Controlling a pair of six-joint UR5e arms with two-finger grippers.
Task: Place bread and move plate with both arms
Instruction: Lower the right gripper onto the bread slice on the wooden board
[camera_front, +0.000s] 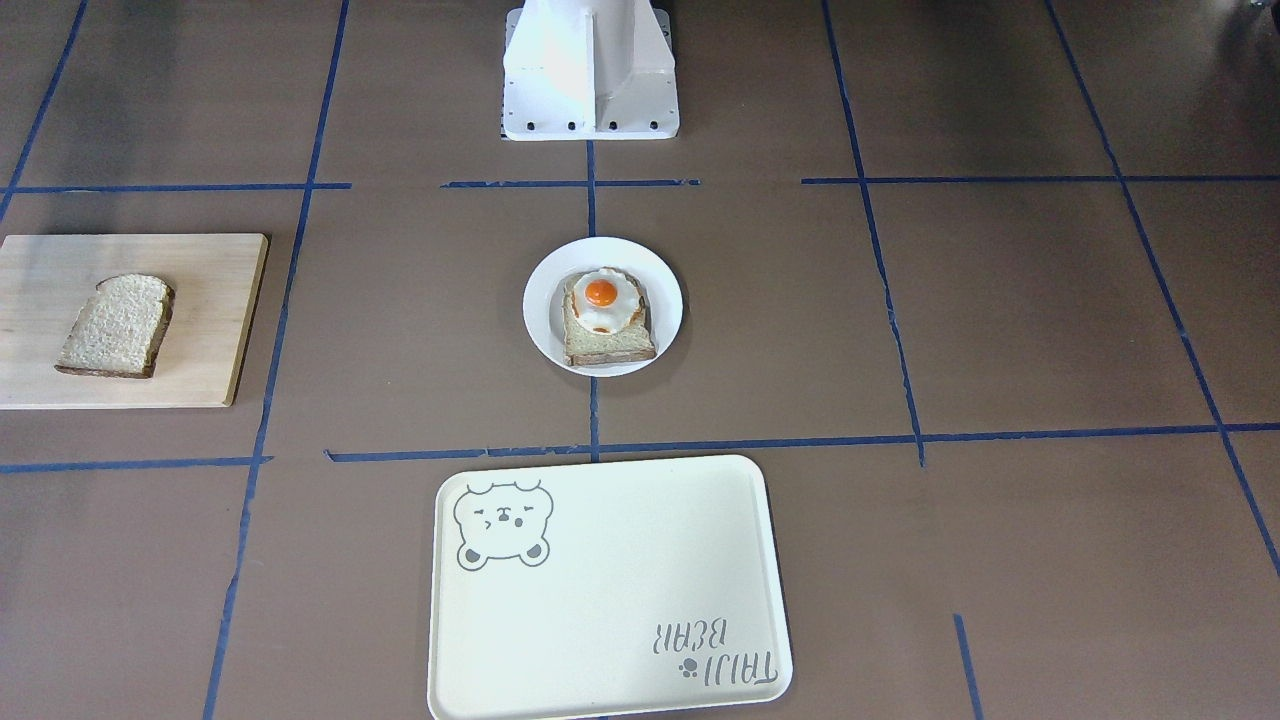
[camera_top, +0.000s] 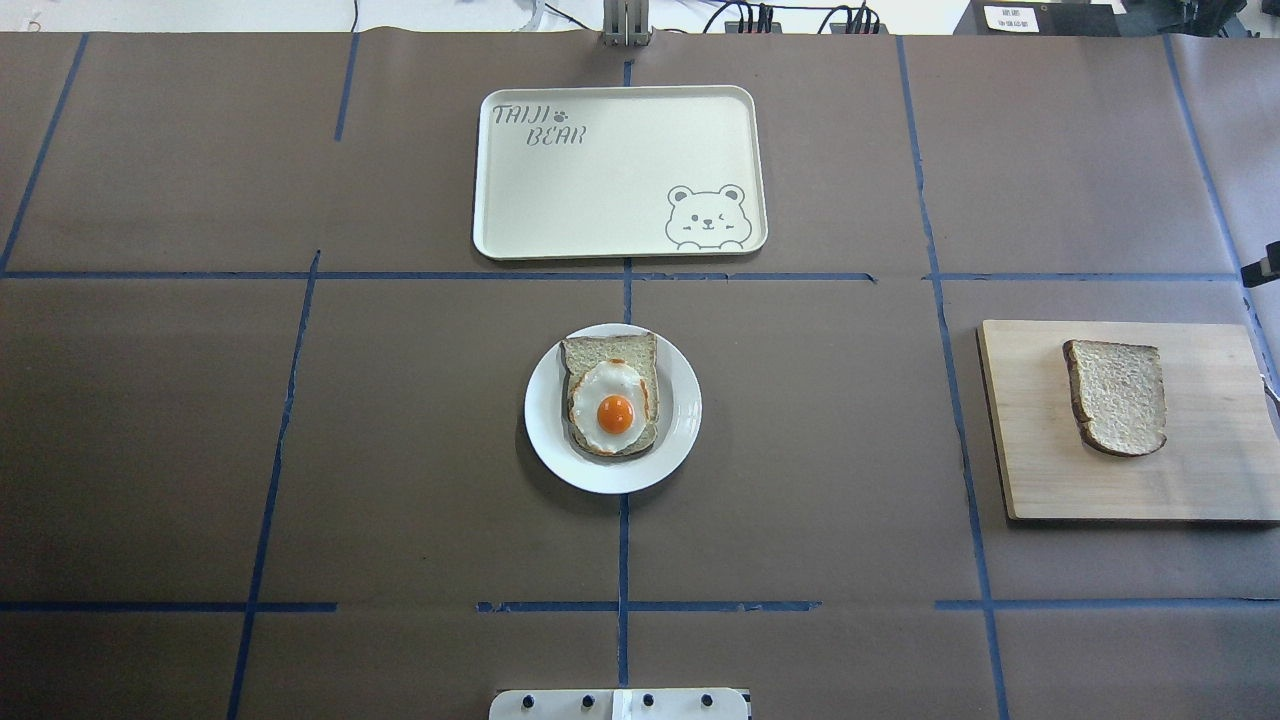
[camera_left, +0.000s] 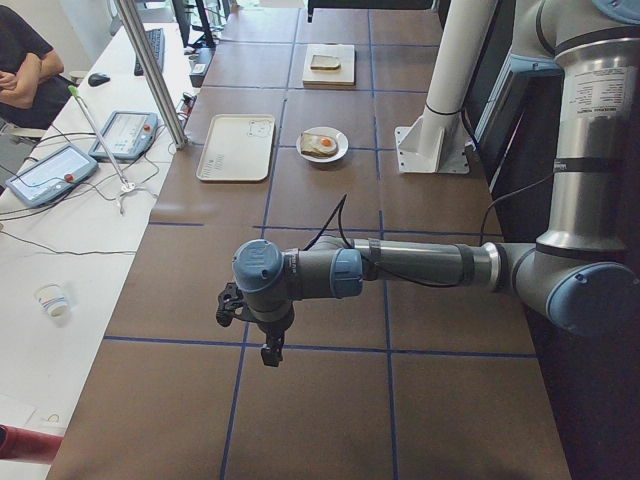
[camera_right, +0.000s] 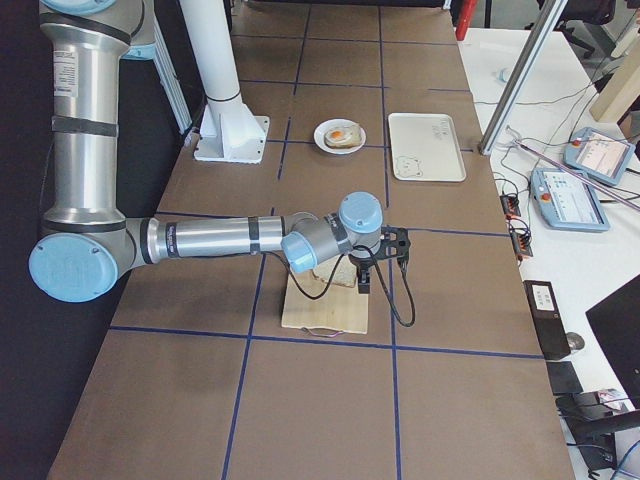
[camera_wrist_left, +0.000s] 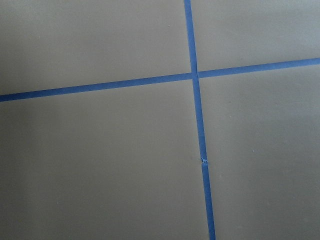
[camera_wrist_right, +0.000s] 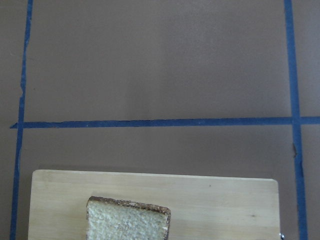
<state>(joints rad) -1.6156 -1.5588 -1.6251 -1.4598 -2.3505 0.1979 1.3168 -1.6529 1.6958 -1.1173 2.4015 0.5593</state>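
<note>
The bread (camera_top: 1118, 395) lies flat on a wooden cutting board (camera_top: 1210, 450) at the table's right end. It also shows in the front view (camera_front: 118, 325) and at the bottom edge of the right wrist view (camera_wrist_right: 127, 220). The white plate (camera_top: 680, 430) sits at the table's middle and holds a toast slice with a fried egg (camera_top: 612, 405). My right gripper (camera_right: 363, 287) hangs over the board near the bread; I cannot tell whether it is open. My left gripper (camera_left: 270, 355) hangs over bare table far from the plate; I cannot tell its state either.
A cream bear tray (camera_top: 600, 180) lies beyond the plate on the far side. The white pedestal base (camera_front: 590, 100) stands on the robot's side. Blue tape lines (camera_wrist_left: 195, 75) cross the brown table. A side bench with tablets (camera_left: 50, 170) and a seated person (camera_left: 20, 60) lies past the far edge.
</note>
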